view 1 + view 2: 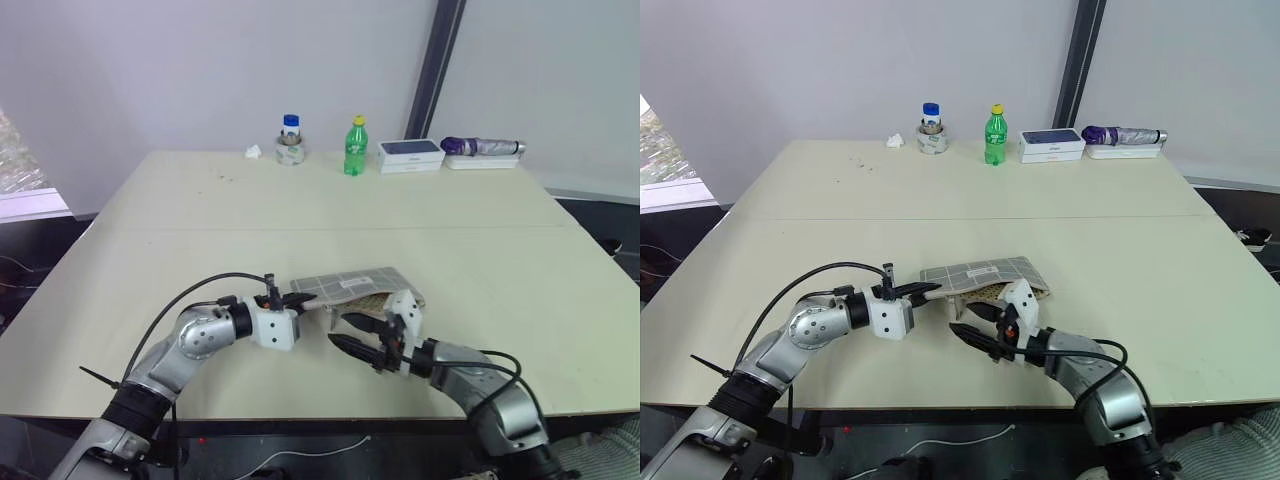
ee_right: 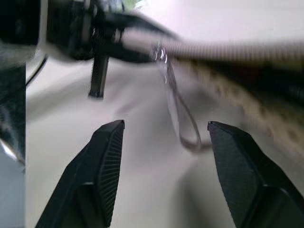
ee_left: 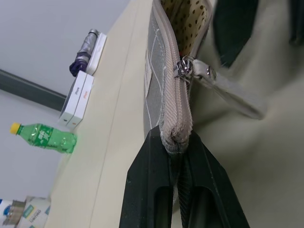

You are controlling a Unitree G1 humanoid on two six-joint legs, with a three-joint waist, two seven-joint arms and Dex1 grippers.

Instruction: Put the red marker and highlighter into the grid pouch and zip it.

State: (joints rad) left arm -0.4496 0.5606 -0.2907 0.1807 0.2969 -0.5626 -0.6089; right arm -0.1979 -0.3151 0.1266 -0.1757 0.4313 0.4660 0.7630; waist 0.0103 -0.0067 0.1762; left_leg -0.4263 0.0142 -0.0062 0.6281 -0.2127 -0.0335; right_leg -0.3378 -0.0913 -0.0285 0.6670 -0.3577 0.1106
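Observation:
The grid pouch lies near the table's front edge with its mouth open, showing a dotted lining. My left gripper is shut on the pouch's left end, just past the zipper slider. The pull cord hangs from the slider in a loop. My right gripper stands open right in front of the pouch, and in the right wrist view the cord hangs between its fingers without touching them. The red marker and the highlighter are hidden.
At the table's far edge stand a jar with a blue lid, a green bottle, a white box and a purple umbrella. A crumpled tissue lies left of the jar.

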